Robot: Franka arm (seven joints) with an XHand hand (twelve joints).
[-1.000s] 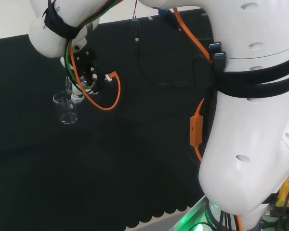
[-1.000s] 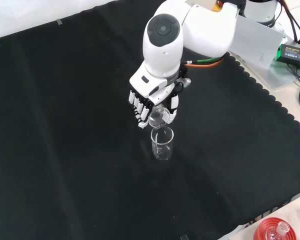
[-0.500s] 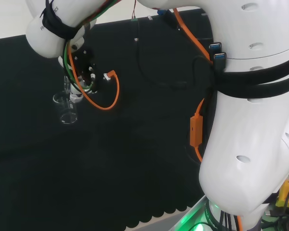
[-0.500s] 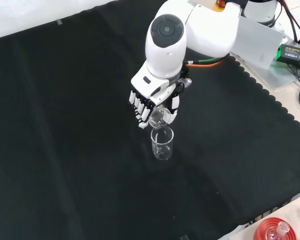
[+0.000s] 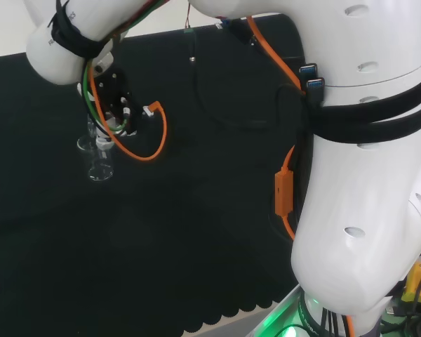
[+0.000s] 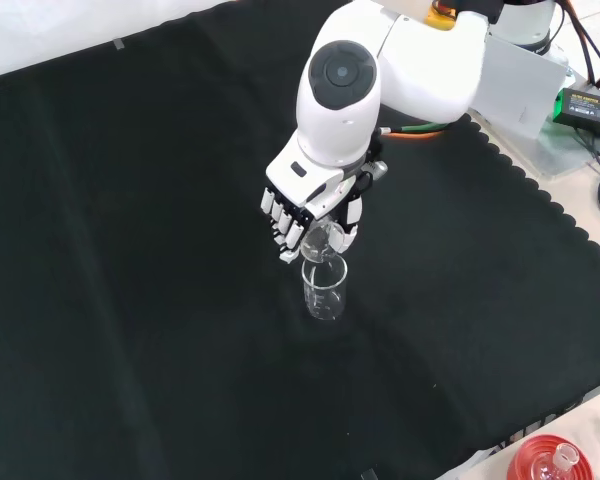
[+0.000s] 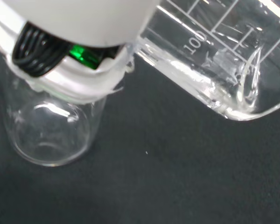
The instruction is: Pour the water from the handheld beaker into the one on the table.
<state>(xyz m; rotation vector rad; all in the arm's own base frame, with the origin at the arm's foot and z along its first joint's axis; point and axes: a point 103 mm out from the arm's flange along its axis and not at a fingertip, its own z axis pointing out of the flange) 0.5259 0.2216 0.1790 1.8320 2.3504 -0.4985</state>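
Observation:
A clear glass beaker (image 6: 325,288) stands upright on the black cloth, also seen in the head view as the beaker on the cloth (image 5: 98,163). My hand (image 6: 302,203) is shut on a second clear beaker (image 6: 321,240), tipped over so its lip hangs just above the standing beaker's rim. Up close, the held beaker (image 7: 214,60) lies steeply tilted with its rounded base in view, beside the standing beaker (image 7: 49,135). In the head view the hand (image 5: 111,105) sits right above the standing beaker.
The arm's white link with its grey cap (image 6: 342,80) stands above the hand. An orange cable (image 5: 151,133) loops beside the hand. A red ribbed ring with a flask (image 6: 555,462) sits at the cloth's near right corner. The cloth's scalloped edge (image 6: 540,190) runs along the right.
The arm has swung a little, and the held beaker is tipped further toward the standing beaker. The standing beaker has not moved.

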